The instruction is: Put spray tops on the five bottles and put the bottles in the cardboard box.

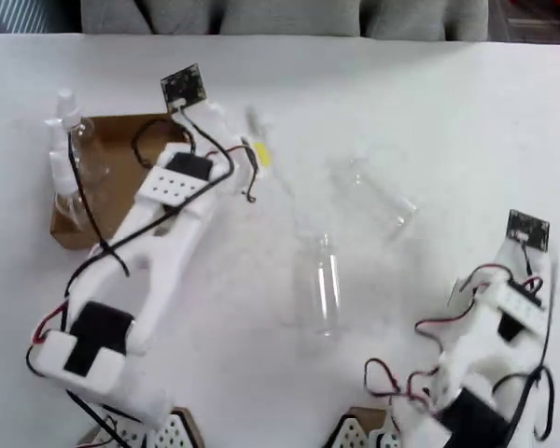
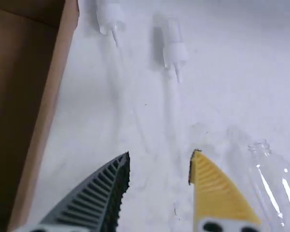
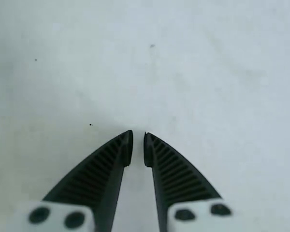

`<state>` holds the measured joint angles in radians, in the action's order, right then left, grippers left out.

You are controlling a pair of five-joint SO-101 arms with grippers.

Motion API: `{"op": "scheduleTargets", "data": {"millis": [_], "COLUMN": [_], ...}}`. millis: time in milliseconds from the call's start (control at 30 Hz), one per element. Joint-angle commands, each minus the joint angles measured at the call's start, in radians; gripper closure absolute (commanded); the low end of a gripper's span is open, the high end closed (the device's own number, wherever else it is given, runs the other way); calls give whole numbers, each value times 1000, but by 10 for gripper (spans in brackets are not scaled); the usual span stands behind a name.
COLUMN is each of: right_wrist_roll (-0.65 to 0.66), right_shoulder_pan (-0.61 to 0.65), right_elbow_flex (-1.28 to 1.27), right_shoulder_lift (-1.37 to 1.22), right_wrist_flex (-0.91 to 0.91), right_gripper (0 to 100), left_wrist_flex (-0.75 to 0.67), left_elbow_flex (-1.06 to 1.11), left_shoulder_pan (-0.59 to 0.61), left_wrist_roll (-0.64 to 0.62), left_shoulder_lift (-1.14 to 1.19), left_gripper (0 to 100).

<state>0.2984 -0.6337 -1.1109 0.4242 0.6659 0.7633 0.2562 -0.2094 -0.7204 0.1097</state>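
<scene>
Left claw [image 2: 159,154] spread wide near a white, long-tubed spray top [image 2: 175,52]; right claw [image 3: 137,140] closed, empty.

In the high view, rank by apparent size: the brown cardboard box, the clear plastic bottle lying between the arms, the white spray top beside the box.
1. brown cardboard box
2. clear plastic bottle
3. white spray top, faint but clearly smallest

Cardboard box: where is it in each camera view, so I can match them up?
High view: cardboard box at the table's left side, partly under the left arm.
Left wrist view: its brown wall runs beside the grey finger.
Right wrist view: shut right gripper over white table.
Shared landmark: yellow finger of the left gripper.
</scene>
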Motion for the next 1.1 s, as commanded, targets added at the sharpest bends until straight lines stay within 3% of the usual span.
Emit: {"op": "scheduleTargets", "data": {"millis": [0, 300, 900, 967, 1067], "right_wrist_roll": [14, 60, 60, 60, 60], "right_shoulder_pan": [-5, 38, 33, 33, 31], "right_elbow_flex": [-129, -249, -249, -249, -249], "right_shoulder_lift": [222, 398, 394, 392, 392], "right_wrist_flex": [-73, -105, -105, -105, -107], "right_gripper": [980, 980, 979, 979, 979], "left_wrist_flex": [-29, -124, -64, -52, -49], "left_elbow_flex": [-132, -316, -638, -663, -698], "left_shoulder_pan": [19, 73, 114, 114, 117], "left_wrist_roll": [-14, -77, -83, -83, -81], "left_shoulder_lift": [85, 355, 645, 665, 693], "left_gripper": [788, 789, 791, 824, 965]}}
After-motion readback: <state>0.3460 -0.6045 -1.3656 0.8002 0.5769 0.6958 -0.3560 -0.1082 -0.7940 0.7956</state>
